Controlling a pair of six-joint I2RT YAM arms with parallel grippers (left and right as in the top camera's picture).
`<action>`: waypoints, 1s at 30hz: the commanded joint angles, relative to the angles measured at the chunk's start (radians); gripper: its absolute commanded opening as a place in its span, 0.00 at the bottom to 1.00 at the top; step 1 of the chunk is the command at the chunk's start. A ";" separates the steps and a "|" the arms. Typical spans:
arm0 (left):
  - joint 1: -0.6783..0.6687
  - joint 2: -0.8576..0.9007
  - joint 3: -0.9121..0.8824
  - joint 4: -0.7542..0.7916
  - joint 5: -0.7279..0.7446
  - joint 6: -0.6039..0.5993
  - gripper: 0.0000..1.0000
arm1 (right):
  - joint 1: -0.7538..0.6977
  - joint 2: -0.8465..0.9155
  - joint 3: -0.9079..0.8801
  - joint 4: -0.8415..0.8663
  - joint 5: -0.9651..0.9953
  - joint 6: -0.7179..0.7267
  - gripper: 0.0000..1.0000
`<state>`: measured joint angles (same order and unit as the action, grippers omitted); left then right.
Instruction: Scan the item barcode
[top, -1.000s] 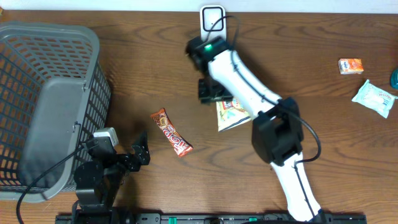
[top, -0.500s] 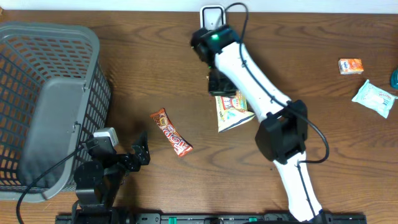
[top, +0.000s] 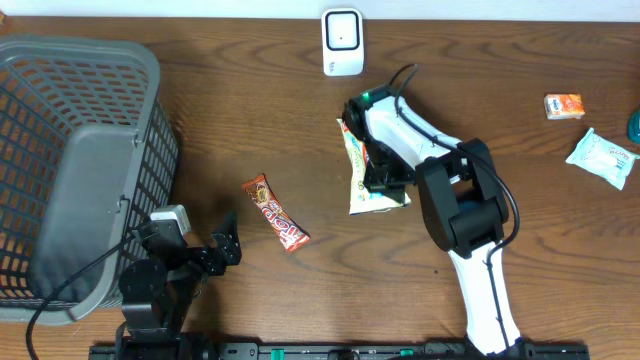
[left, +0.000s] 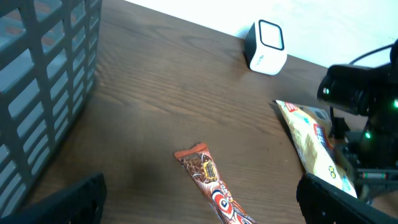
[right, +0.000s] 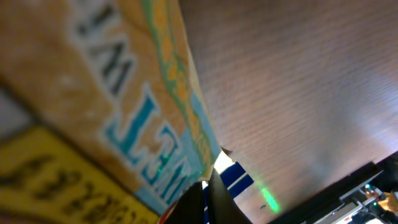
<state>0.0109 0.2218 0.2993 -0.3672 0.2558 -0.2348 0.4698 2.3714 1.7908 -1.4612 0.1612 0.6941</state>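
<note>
A second ago the right tool (top: 376, 178) was not yet closed. It was standing just beside the far end of the snack bag (top: 355, 165), and its forearm was stretching out toward the scanner (top: 342, 42). Now the arm is drawn back and the tool is sitting over the middle of the bag. Its fingers are pressed together and seem to be pinching the bag.

The bag is no longer lying flat. One long side is lifting from the worktop (top: 230, 110), so from above the bag is looking narrower. In the right wrist view its printed face is filling about the left half of the picture, close against the tool.

For the task this probably means that the grasp is made but the carrying is not yet starting. The bag is still under the tool, and the scanner is standing ahead of the tool, well apart from it, so nothing is being scanned yet. Which face is carrying the barcode cannot be told.

The right arm is folding tightly, with its wrist bending down over the bag. The left tool (top: 226, 250) is hovering at the near edge, spread wide and holding nothing. The candy bar (top: 276, 213) is lying near, in front of it, and the basket (top: 100, 60) is standing on its left.
</note>
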 joint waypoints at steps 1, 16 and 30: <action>-0.001 -0.003 -0.004 0.001 -0.006 0.013 0.98 | -0.005 -0.013 -0.020 0.019 -0.047 0.039 0.01; -0.001 -0.003 -0.004 0.001 -0.006 0.013 0.98 | -0.024 -0.238 0.123 0.026 0.006 0.050 0.01; -0.001 -0.003 -0.004 0.001 -0.006 0.013 0.98 | 0.061 -0.201 -0.215 0.249 -0.033 0.076 0.01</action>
<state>0.0109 0.2218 0.2993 -0.3672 0.2558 -0.2348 0.5236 2.1727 1.5841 -1.1896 0.1150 0.7471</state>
